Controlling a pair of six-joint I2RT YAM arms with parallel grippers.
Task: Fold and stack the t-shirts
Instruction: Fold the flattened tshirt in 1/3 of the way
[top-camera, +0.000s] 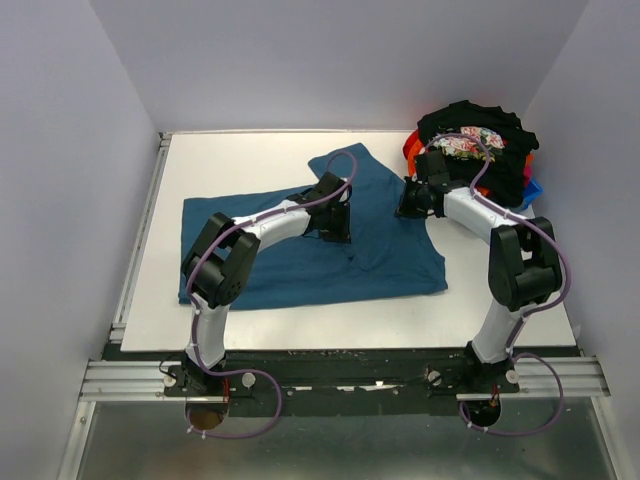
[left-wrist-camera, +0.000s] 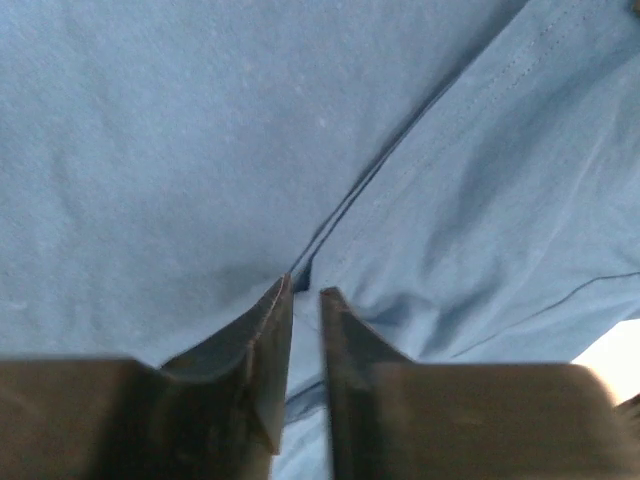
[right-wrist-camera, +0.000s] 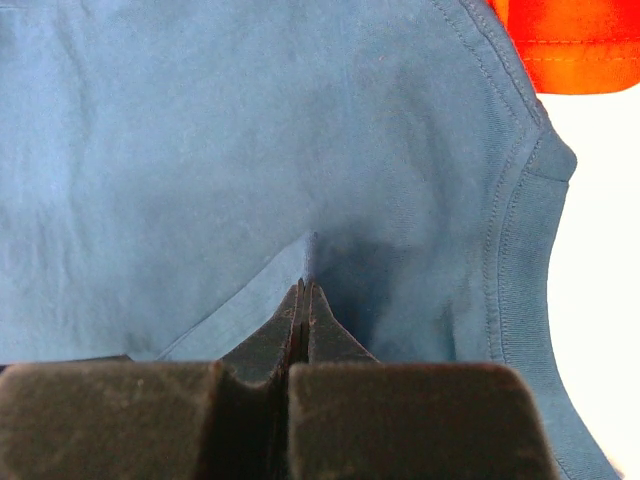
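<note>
The teal-blue t-shirt (top-camera: 300, 260) lies spread on the white table (top-camera: 240, 160), its far part bunched up toward the back. My left gripper (top-camera: 338, 232) presses down on its middle. In the left wrist view the left gripper (left-wrist-camera: 305, 290) has its fingers almost together with a fold of the teal cloth (left-wrist-camera: 200, 150) between them. My right gripper (top-camera: 405, 207) is at the shirt's right edge. In the right wrist view it (right-wrist-camera: 305, 285) is shut on a small raised fold of the shirt (right-wrist-camera: 200, 150), near the collar.
At the back right corner lies a pile: the black floral t-shirt (top-camera: 475, 140) on top, the orange-red one (top-camera: 412, 150) and the bright blue one (top-camera: 533, 190) beneath it. The orange-red shirt (right-wrist-camera: 570, 40) also shows in the right wrist view. Walls enclose the table.
</note>
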